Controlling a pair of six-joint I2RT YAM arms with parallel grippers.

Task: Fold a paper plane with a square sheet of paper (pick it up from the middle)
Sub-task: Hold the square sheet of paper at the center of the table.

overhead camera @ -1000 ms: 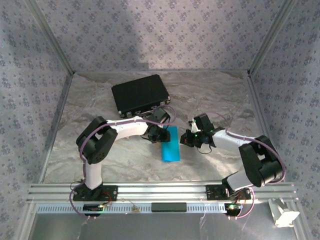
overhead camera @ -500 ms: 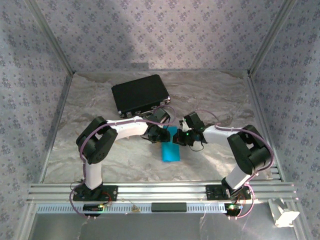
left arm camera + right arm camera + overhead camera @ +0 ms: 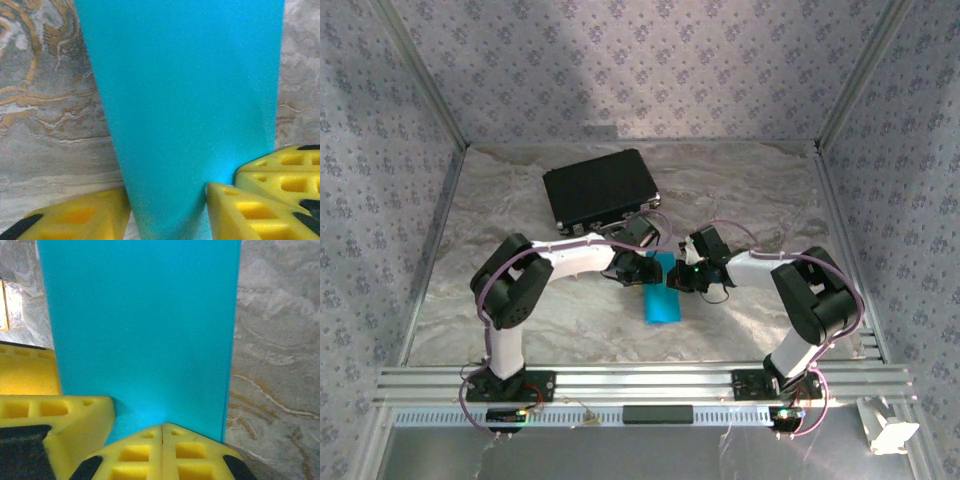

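The cyan-blue paper (image 3: 661,296), folded to a narrow strip, lies flat on the marble table near its middle. My left gripper (image 3: 640,270) is at the strip's far left end. In the left wrist view it (image 3: 167,202) is open, its yellow fingers (image 3: 75,217) either side of the paper (image 3: 185,100). My right gripper (image 3: 683,279) comes in from the right at the same end. Its (image 3: 162,429) fingers are shut together, tips resting on the paper (image 3: 140,325) near its edge. No paper shows between them. The left gripper's finger (image 3: 47,410) sits close beside them.
A black case (image 3: 600,189) lies behind the left arm at the back. The two grippers are almost touching over the paper's far end. Bare marble table (image 3: 750,200) spreads to the right and in front of the paper. Patterned walls close in the sides.
My right gripper has swung left from beside the paper onto its far end, close to the left gripper. The left arm and the paper have stayed in place.
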